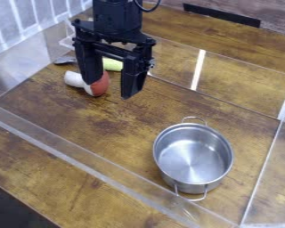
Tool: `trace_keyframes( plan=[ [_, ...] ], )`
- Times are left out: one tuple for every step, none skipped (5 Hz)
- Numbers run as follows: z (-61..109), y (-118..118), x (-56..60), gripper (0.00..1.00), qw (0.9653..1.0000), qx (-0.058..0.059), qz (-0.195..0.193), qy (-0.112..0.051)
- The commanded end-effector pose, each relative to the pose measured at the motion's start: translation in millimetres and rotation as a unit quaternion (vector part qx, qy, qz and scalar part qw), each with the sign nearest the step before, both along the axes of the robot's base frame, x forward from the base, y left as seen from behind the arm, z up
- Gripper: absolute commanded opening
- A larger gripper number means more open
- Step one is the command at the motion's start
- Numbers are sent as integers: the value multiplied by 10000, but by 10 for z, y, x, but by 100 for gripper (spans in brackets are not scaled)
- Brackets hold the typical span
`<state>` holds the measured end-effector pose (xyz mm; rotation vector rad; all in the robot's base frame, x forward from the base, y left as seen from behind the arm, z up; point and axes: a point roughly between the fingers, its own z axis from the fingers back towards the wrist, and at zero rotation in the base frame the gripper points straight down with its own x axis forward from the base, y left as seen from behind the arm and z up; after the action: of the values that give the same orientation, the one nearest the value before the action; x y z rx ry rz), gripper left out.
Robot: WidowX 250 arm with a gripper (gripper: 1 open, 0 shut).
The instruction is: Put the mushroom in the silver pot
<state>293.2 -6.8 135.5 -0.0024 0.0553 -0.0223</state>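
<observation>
Counter: brown wood, which I see under everything (100,125)
Yellow-green piece: lying toward the back, I see, partly hidden (113,64)

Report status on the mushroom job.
Gripper open, above mushroom. Mushroom on table, outside silver pot. Nothing visible blocking between mushroom and pot.

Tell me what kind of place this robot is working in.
Probably a robot lab or test bench rather than a real kitchen: a wooden tabletop edged by clear plastic-looking panels, with a silver pot and a toy-like mushroom set out beneath a black gripper.
</observation>
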Motion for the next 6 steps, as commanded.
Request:
trace_keyframes(
  plan=[
    [-89,17,-21,100,9998,7,150,150],
    [-172,38,-36,100,9990,13,331,286],
    [-214,89,-23,100,9980,15,538,343],
    [-308,102,-42,100,9970,40,590,504],
    [-261,285,59,100,9941,5,1019,369],
    [-232,433,137,100,9907,-24,1337,251]
  ],
)
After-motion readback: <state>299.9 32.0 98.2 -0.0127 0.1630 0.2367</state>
